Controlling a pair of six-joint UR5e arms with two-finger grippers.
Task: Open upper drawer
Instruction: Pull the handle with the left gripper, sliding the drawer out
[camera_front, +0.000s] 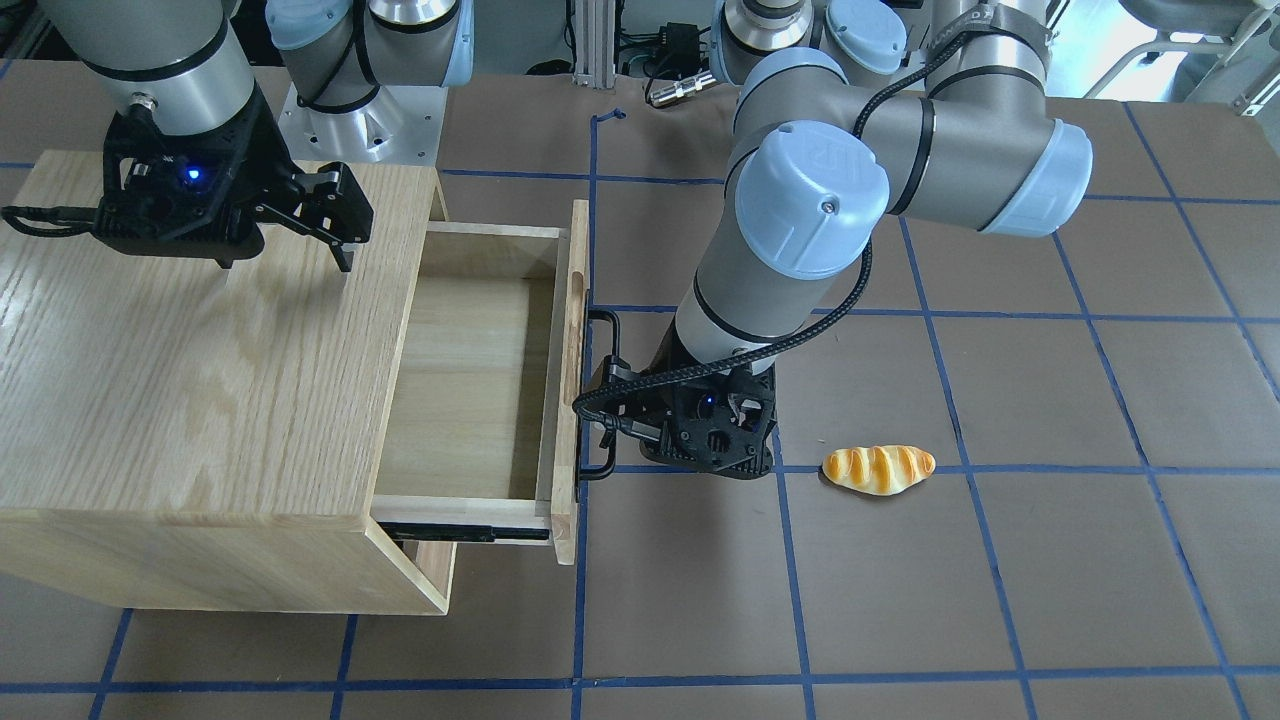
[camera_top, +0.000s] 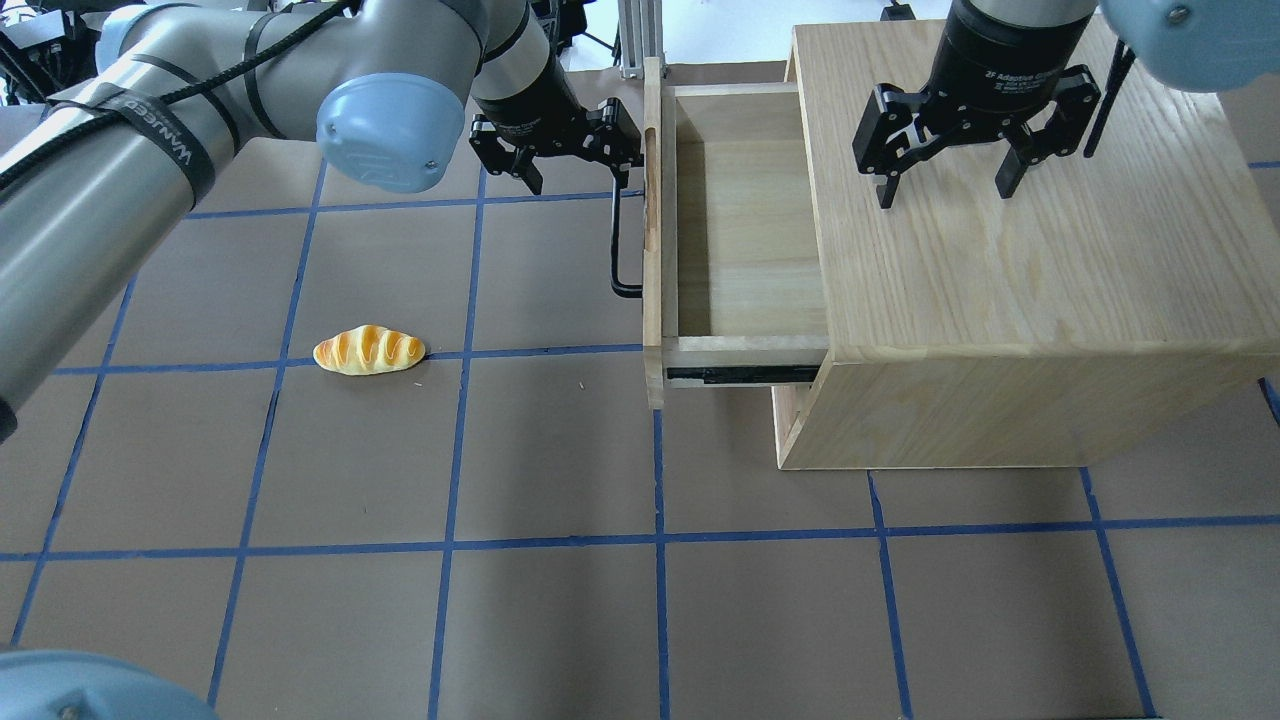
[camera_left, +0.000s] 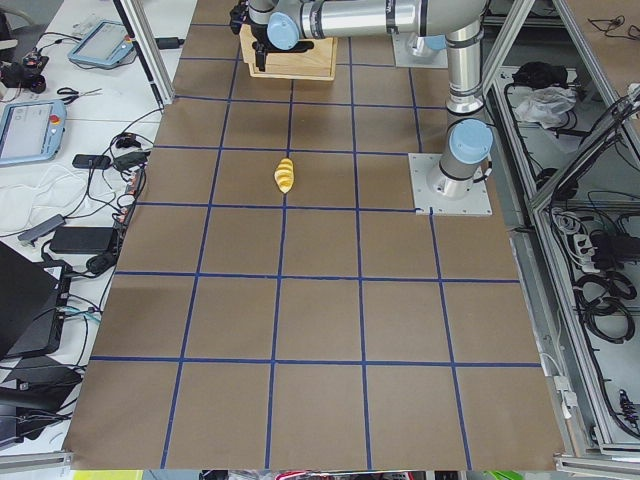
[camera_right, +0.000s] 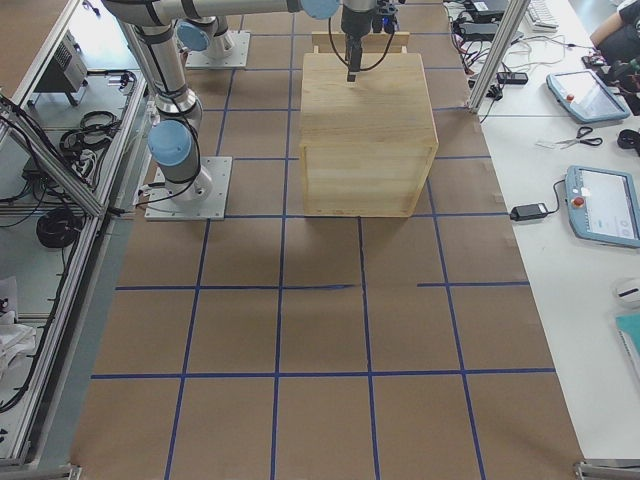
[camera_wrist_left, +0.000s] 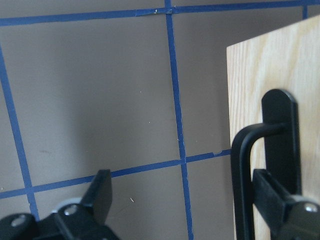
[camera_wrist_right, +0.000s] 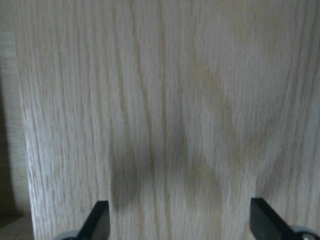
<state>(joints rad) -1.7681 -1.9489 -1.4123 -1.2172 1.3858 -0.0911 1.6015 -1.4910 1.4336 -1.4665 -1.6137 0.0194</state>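
**Upper drawer and its surroundings.** The upper drawer (camera_top: 654, 250), a shallow light-oak tray with a flat front panel, stands partly out of the large oak cabinet (camera_top: 1000, 290), projecting toward the robot's left. We see its bare wooden floor and a black slide rail (camera_top: 740, 375) along one side. The front carries a long black metal bar handle (camera_wrist_left: 241, 170) beside an oblong slot.

The left gripper (camera_top: 578, 172) sits at the handle's end farther from the robot's base, fingers spread. In the left wrist view the bar lies inside the gap, just beside one finger (camera_wrist_left: 272, 192); we cannot tell whether they touch. The right gripper (camera_top: 945, 195), likewise spread, hangs over the cabinet top, apart from the drawer front.

The cabinet rests on a brown table (camera_top: 560, 450) gridded with blue tape, where a golden striped bread roll (camera_top: 369, 350) lies well apart from the drawer. Around the table we note aluminium framing, cables and handheld control tablets (camera_right: 600, 205) on white side benches.
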